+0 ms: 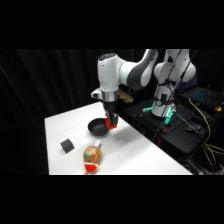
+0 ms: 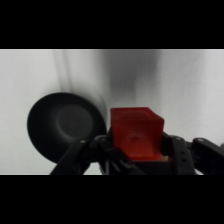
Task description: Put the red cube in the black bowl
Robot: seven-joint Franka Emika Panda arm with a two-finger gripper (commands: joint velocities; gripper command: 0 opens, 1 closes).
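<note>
My gripper [image 1: 111,124] hangs just right of the black bowl [image 1: 98,128] on the white table, shut on the red cube [image 1: 112,125]. In the wrist view the red cube [image 2: 136,133] sits between the black fingers at the picture's bottom, held above the table. The black bowl [image 2: 65,125] lies to the cube's left there, round, glossy and with nothing in it. The cube is beside the bowl's rim, not over its middle.
A dark grey cube [image 1: 67,145] sits on the table [image 1: 140,150] left of the bowl. A tan egg-shaped toy with a red base [image 1: 92,158] stands near the front edge. Equipment and cables crowd the area right of the table.
</note>
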